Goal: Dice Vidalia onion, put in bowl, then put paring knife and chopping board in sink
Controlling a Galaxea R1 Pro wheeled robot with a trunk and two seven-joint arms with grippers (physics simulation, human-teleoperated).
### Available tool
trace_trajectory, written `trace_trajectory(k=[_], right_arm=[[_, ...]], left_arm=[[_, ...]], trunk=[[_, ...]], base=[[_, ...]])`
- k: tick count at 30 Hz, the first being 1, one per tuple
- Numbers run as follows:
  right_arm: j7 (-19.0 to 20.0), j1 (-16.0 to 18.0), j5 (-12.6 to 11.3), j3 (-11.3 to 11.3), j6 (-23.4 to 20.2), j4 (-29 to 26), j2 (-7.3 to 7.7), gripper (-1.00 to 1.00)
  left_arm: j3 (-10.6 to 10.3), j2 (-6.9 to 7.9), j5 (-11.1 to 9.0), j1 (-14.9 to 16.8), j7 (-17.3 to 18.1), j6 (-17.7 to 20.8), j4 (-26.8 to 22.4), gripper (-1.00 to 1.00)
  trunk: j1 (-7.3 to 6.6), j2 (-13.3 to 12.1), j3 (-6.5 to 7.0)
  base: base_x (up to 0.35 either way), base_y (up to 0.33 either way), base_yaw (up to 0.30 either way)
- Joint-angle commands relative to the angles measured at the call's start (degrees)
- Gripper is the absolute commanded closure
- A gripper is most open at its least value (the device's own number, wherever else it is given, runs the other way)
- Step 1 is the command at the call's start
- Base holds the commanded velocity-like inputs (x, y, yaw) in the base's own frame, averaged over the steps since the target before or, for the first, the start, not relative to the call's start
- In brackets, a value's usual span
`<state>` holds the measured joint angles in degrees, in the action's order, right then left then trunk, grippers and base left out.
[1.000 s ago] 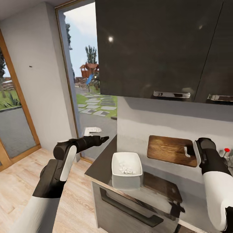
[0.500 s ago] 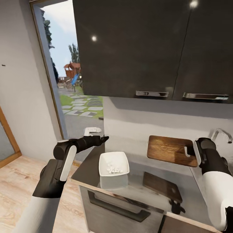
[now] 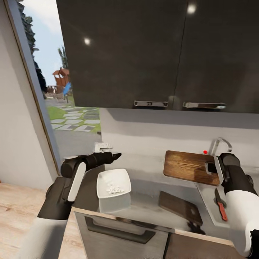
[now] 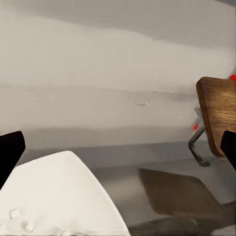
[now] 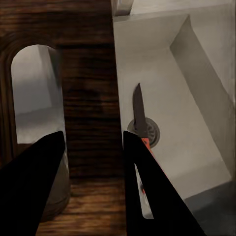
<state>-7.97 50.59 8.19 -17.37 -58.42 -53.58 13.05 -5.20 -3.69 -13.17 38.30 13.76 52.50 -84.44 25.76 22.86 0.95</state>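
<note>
My right gripper (image 3: 213, 167) is shut on the chopping board (image 3: 187, 167) by the strip beside its handle slot, holding the dark wood board up in front of the backsplash. Seen from the right wrist, the fingers (image 5: 34, 189) pinch the chopping board (image 5: 91, 98) above the sink (image 5: 196, 98). The paring knife (image 3: 220, 205), red-handled, lies in the sink (image 3: 207, 194), and its dark blade (image 5: 140, 113) lies over the drain. The white square bowl (image 3: 113, 186) on the countertop (image 3: 147, 201) holds small white onion pieces (image 3: 114, 189). My left gripper (image 3: 116, 156) hovers open beside and above the bowl (image 4: 59, 196).
Glossy black upper cabinets (image 3: 162, 54) with chrome handles hang overhead. A chrome tap (image 3: 220, 143) and a red knob (image 3: 205, 152) stand behind the sink. A dark drawer front (image 3: 118, 233) sits under the countertop edge. A glass door (image 3: 54, 90) opens to a garden at the left.
The whole view has swung right, so the camera moved. The sink, tap and paring knife have come into view, and the bowl sits further left. Both arms keep their poses.
</note>
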Motion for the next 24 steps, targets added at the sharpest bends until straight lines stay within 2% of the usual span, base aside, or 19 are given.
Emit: trace_trajectory(k=[1, 9, 18, 24], right_arm=[[0.32, 0.03, 0.24, -0.04, -0.22, -0.04, 0.01, 1.0], [0.32, 0.03, 0.24, -0.11, -0.23, -0.04, -0.01, 1.0], [0.39, 0.03, 0.18, -0.1, -0.17, 0.52, -0.04, 1.0], [0.47, 0.09, 0.16, -0.13, 0.06, 4.01, -0.03, 1.0]], left_arm=[[0.11, -0.05, 0.05, 0.02, 0.22, 0.25, 0.97, -1.0], [0.11, -0.1, 0.08, 0.02, 0.27, 0.23, 2.75, -1.0], [0.1, -0.04, 0.08, 0.02, 0.3, 0.15, 2.54, -1.0], [0.1, -0.06, 0.08, 0.02, 0.31, 0.14, 2.53, -1.0]], trunk=[[0.02, 0.06, -0.02], [0.02, 0.06, -0.02], [0.02, 0.06, -0.02], [0.02, 0.06, -0.02]], base=[[0.0, 0.0, -0.253], [0.0, 0.0, -0.233], [0.0, 0.0, -0.027], [0.0, 0.0, 0.0]])
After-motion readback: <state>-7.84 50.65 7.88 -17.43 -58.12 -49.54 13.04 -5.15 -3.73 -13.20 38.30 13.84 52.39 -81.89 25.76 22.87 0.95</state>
